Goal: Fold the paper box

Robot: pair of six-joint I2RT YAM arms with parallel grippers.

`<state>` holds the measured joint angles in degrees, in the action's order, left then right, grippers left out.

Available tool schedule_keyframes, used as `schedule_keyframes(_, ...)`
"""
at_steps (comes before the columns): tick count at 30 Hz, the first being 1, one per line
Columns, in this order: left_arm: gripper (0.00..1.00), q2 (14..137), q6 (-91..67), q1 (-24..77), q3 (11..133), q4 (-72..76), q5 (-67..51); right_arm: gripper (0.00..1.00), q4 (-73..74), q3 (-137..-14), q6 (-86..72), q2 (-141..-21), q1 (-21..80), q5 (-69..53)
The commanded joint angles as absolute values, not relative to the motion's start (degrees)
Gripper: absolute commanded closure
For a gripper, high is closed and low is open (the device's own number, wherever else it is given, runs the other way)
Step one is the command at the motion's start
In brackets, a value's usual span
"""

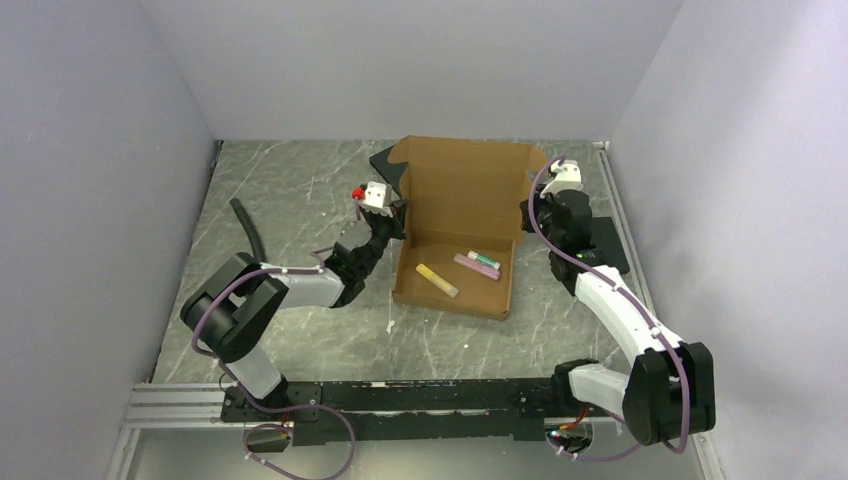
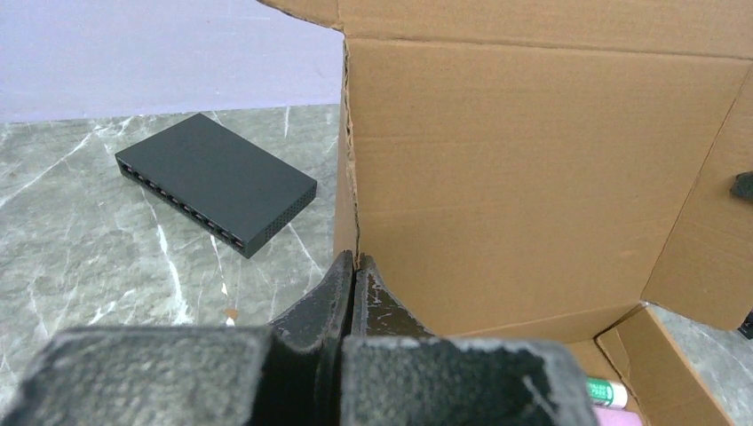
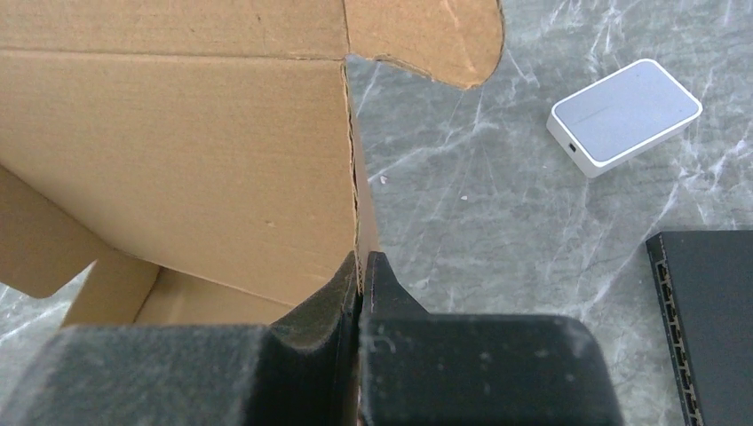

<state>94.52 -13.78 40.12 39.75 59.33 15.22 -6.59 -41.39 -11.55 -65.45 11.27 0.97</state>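
The paper box (image 1: pixel 465 185) of brown cardboard sits mid-table, its lid panel standing upright behind the shallow tray (image 1: pixel 405 285). My left gripper (image 1: pixel 402 213) is at the panel's left side. In the left wrist view this left gripper (image 2: pixel 355 263) is shut on the panel's left edge (image 2: pixel 348 160). My right gripper (image 1: pixel 524 213) is at the opposite side. The right wrist view shows that right gripper (image 3: pixel 362 263) shut on the panel's right edge (image 3: pixel 352 160). Round tabs stick out at the lid's top corners.
Inside the tray lie a yellow stick (image 1: pixel 437 280), a pink bar (image 1: pixel 476 266) and a green-and-white tube (image 1: pixel 484 259). One flat black slab (image 2: pixel 217 182) lies left of the lid and another black slab (image 3: pixel 710 319) to its right, near a small white device (image 3: pixel 624 114). A black hose (image 1: pixel 247 228) lies far left.
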Motion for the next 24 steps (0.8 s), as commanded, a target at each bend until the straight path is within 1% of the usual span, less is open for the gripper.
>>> schedule_keyframes(1,1.0,93.8,-12.7,42.0,38.2,61.5,14.0,1.0,-16.0,-42.5,-11.6,-65.8,12.5,3.0)
schedule_keyframes(7,1.0,94.5,-9.4,42.1,41.6,59.9,15.3,1.0,-25.1,-46.4,-10.3,-71.3,13.9,6.6)
schedule_keyframes(12,1.0,96.3,-4.9,42.1,47.1,58.5,17.6,1.0,-33.8,-46.3,-7.7,-75.4,16.4,10.4)
schedule_keyframes(16,1.0,98.9,-1.7,42.1,50.6,59.8,20.2,1.0,-46.1,-42.6,-5.2,-77.7,17.8,14.0)
schedule_keyframes(19,1.0,100.8,-1.1,42.1,51.9,61.4,19.9,1.0,-54.8,-39.1,-3.7,-78.7,18.5,16.4)
schedule_keyframes(24,1.0,103.5,-2.4,42.7,49.7,65.7,20.6,1.0,-59.1,-34.6,-4.4,-78.6,19.1,13.5)
